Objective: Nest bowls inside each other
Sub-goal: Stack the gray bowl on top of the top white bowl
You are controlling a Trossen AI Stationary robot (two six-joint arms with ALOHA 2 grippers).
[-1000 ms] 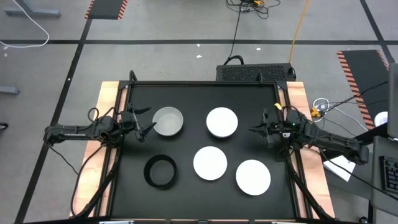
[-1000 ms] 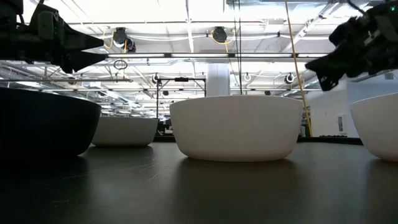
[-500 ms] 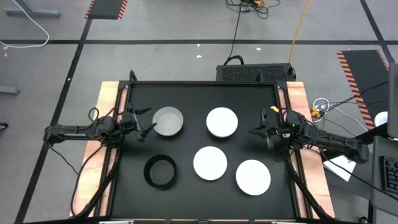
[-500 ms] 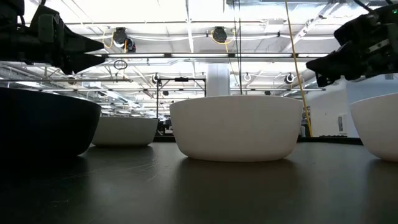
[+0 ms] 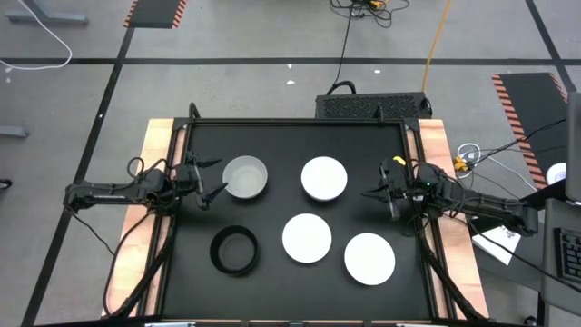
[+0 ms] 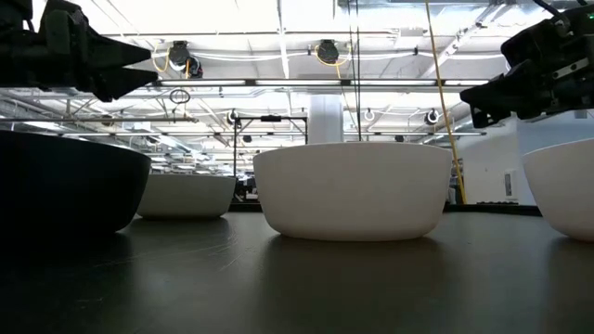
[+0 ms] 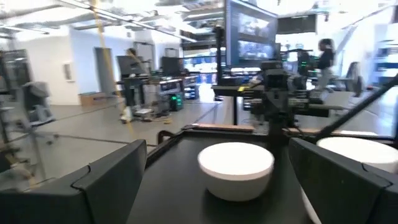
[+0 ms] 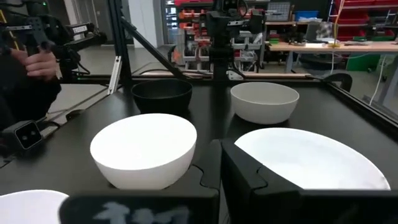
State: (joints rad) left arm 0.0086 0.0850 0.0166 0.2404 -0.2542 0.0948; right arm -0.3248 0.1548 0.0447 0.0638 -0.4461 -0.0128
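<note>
The high view shows five bowls standing on their bases on the black table. They are a light grey bowl, a black bowl and three white bowls. I cannot tell whether another bowl sits inside the grey one. My left gripper is open, above the table just left of the grey bowl. My right gripper is shut, hovering right of the far white bowl. In the low view both grippers hang well above the bowl rims.
Wooden strips border the table on both sides. There is bare table between the bowls and along the far edge. In the right wrist view a person's hand shows beyond the table. A black box sits behind the far edge.
My right gripper has edged a little toward the table's left and risen slightly, tipping more level. The bowls have stayed where they were.
</note>
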